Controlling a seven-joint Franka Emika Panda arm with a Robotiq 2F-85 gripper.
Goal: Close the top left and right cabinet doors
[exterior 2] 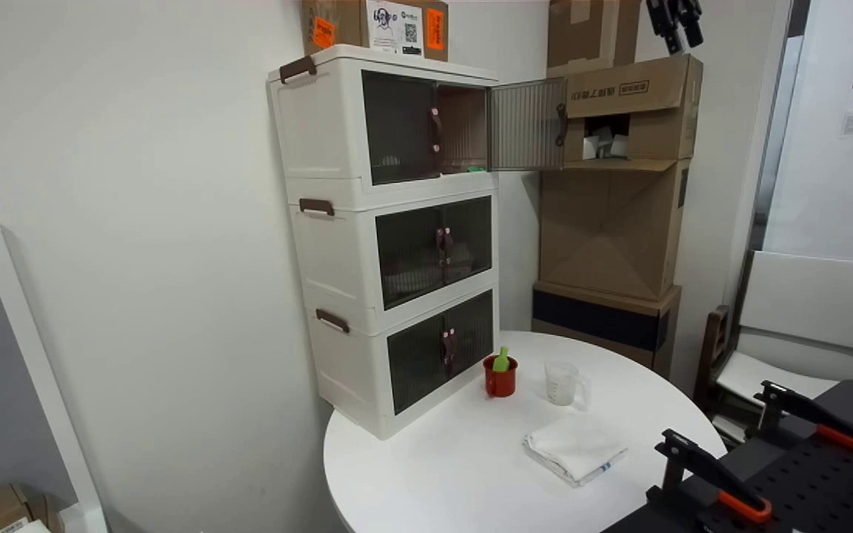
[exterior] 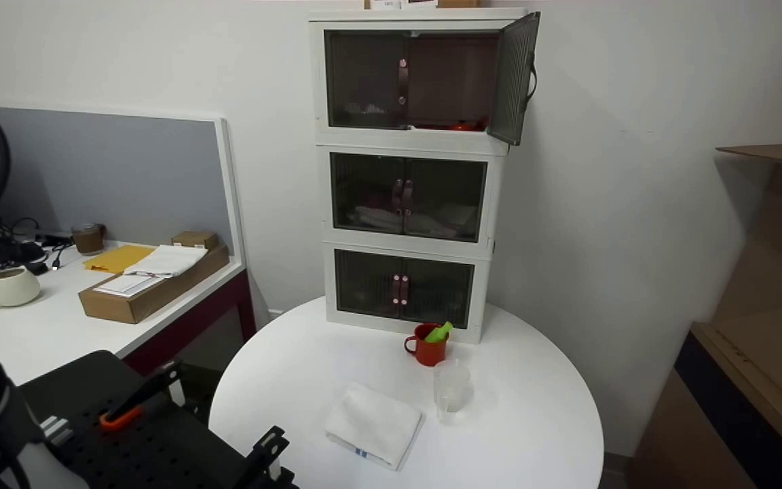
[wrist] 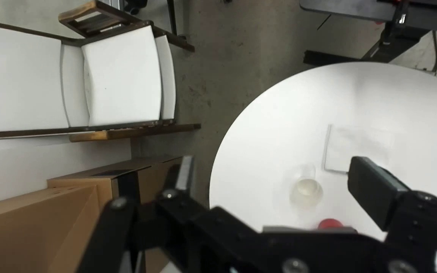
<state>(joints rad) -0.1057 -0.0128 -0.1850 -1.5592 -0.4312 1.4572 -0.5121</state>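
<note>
The top left door (exterior: 367, 80) of the white three-tier cabinet is shut in both exterior views (exterior 2: 398, 127). The top right door (exterior: 514, 78) stands wide open, swung outward, with its strap handle on the free edge; it also shows in an exterior view (exterior 2: 526, 124). Small items, one red, lie inside the top compartment behind it. My gripper (wrist: 277, 180) is open and empty, its fingers spread wide above the round table. Its fingertips (exterior 2: 677, 26) also show at the top edge of an exterior view, apart from the open door. The doors are out of the wrist view.
On the white round table (exterior: 513, 441) stand a red mug (exterior: 430, 345) with a green item, a clear measuring cup (exterior: 451, 386) and a folded white cloth (exterior: 372, 424). Stacked cardboard boxes (exterior 2: 608, 229) stand beyond the cabinet. A box (exterior 2: 338, 26) sits on the cabinet top.
</note>
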